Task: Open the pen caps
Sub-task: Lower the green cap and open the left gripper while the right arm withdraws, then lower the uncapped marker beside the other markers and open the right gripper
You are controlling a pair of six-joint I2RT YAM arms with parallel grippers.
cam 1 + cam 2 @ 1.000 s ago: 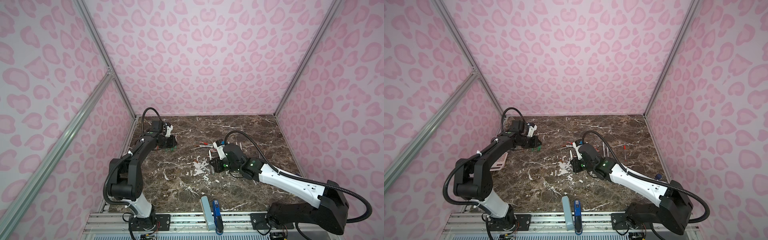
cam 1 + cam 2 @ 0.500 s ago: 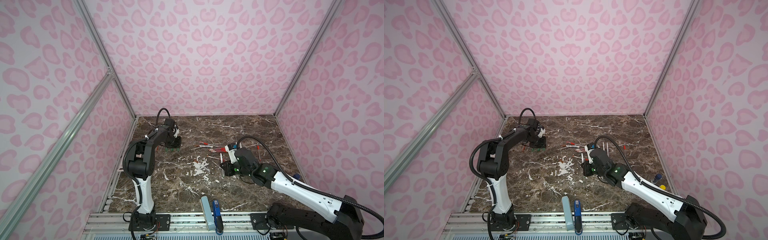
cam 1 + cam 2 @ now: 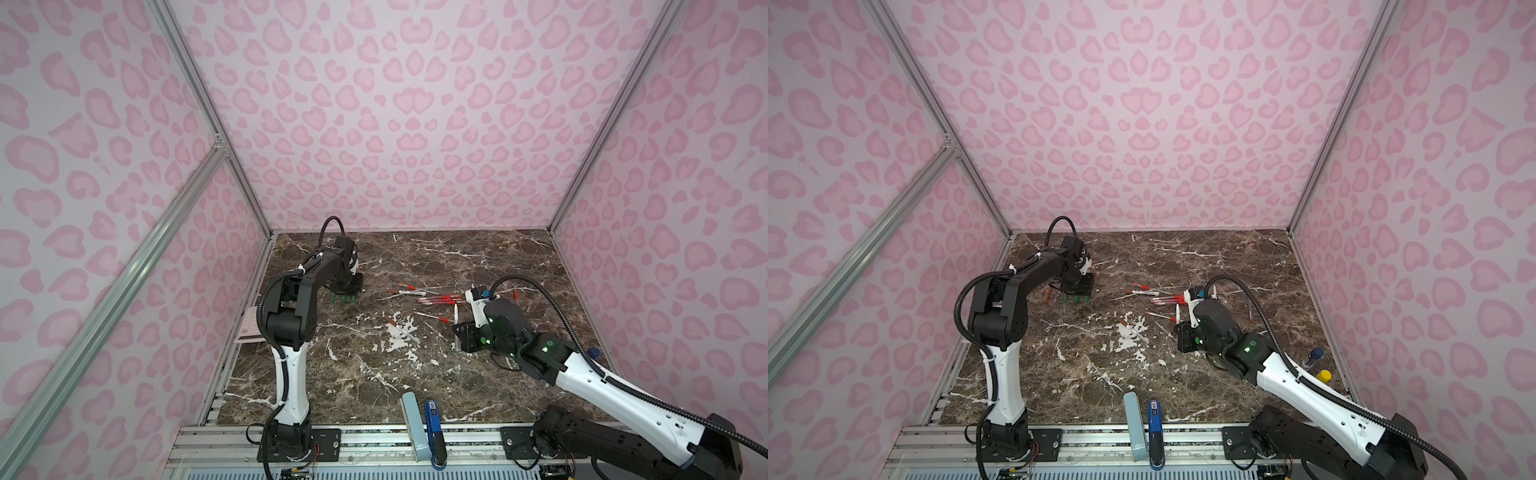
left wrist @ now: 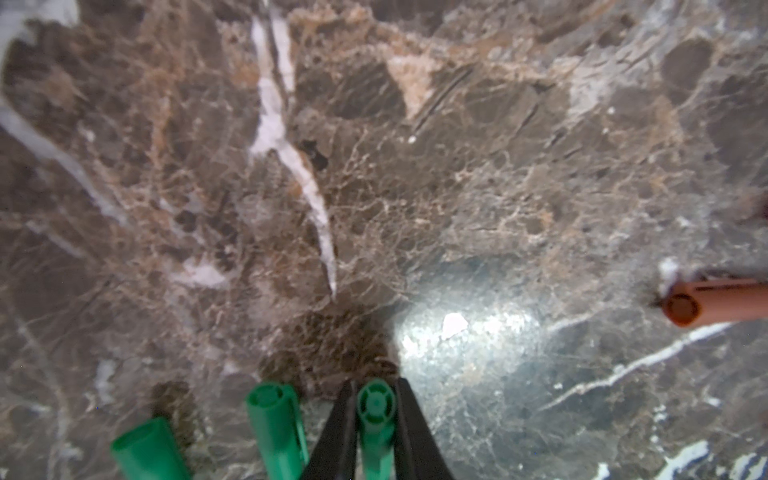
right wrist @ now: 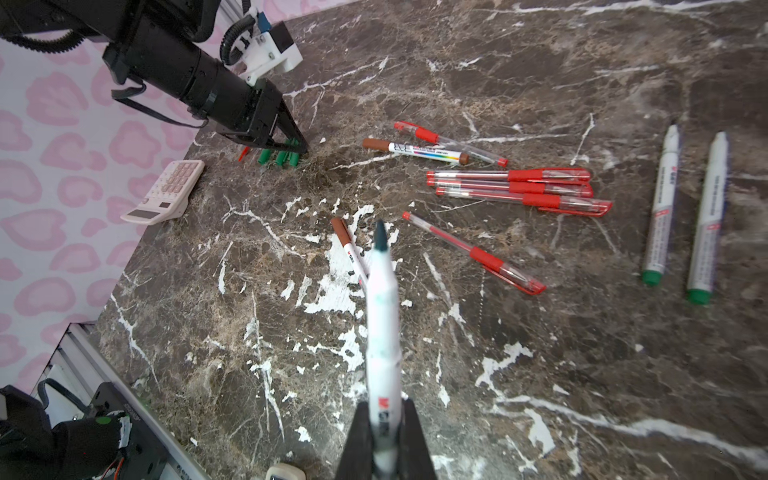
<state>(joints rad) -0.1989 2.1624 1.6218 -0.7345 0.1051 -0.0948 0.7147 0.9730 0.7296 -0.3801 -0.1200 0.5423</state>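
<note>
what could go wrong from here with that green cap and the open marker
1. The green cap sits between the jaws of the left gripper, close beside two loose green caps; on release it may roll and scatter them.
2. The right gripper is shut on the uncapped marker, its dark tip bare; laid down carelessly, it could smear ink on the marble table or the red pens lying nearby.

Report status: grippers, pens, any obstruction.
Right gripper shut on uncapped white-barrelled green-tipped marker. Left gripper straddles short green plastic cap, grip unclear. Capped clear-barrelled red pens lie unobstructed.
</note>
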